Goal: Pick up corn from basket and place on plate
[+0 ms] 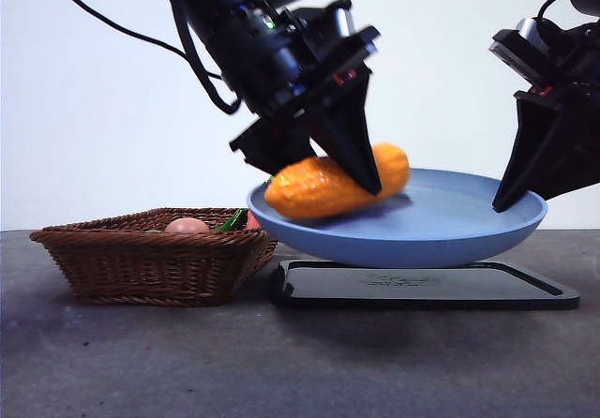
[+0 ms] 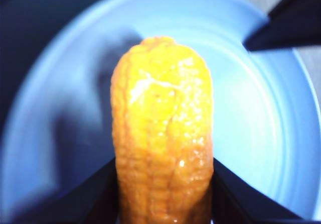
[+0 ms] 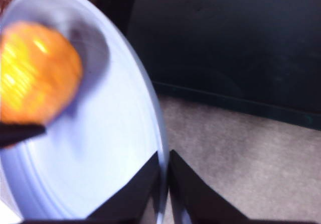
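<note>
Although the wicker basket (image 1: 155,254) at the left of the plate (image 1: 441,235) holds now only a pinkish round item (image 1: 187,225), something green and something red, the corn (image 1: 323,188) is already out of it. It hangs just above the plate's left part, and the left gripper (image 1: 319,165) is clamped on the cob's sides, near one end. The cob looks like a light, stiff plastic toy; its ridges probably help the jaws to hold, but the round shape can roll when it is released, so I judge that it should go low and toward the plate's middle. Under the plate lies a flat black tray (image 1: 422,287). At the plate's right rim, the right gripper (image 3: 165,184) is closed on the edge and lifts the plate tilted above the tray.
</note>
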Robot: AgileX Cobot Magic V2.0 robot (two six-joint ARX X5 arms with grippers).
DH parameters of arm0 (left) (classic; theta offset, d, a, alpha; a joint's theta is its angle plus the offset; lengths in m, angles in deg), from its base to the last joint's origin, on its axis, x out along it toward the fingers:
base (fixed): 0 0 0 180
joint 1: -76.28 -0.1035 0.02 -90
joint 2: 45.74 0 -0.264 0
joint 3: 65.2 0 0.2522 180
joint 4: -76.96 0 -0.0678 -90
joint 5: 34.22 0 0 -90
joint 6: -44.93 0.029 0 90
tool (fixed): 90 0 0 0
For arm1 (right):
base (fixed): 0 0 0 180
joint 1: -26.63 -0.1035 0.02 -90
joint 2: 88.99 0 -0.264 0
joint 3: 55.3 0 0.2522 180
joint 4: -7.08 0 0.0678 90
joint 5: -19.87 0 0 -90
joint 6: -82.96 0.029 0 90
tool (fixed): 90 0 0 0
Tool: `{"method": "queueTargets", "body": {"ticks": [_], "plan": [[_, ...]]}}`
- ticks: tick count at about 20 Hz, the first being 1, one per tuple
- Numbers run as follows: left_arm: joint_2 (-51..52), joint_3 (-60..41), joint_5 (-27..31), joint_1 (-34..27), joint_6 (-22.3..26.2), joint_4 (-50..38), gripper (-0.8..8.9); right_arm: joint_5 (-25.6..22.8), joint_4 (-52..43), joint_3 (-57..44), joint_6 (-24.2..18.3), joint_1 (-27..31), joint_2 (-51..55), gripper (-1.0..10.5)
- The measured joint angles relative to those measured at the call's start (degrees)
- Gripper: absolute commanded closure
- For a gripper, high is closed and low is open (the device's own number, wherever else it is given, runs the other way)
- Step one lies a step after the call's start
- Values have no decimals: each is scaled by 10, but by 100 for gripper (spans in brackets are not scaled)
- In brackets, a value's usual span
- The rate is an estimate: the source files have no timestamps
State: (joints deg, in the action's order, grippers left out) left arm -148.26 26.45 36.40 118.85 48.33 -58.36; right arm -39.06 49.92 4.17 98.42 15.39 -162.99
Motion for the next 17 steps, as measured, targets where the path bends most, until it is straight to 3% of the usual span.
{"method": "queueTargets", "body": {"ticks": [5, 12, 17], "plan": [[-2, 0, 0, 11, 3, 6, 485, -3, 1, 0, 0, 0, 0, 945], [5, 1, 0, 12, 1, 15, 484, -6, 0, 0, 0, 0, 0, 945], [80, 2, 0, 10, 1, 17, 484, -16, -7, 0, 0, 9, -25, 945]]}}
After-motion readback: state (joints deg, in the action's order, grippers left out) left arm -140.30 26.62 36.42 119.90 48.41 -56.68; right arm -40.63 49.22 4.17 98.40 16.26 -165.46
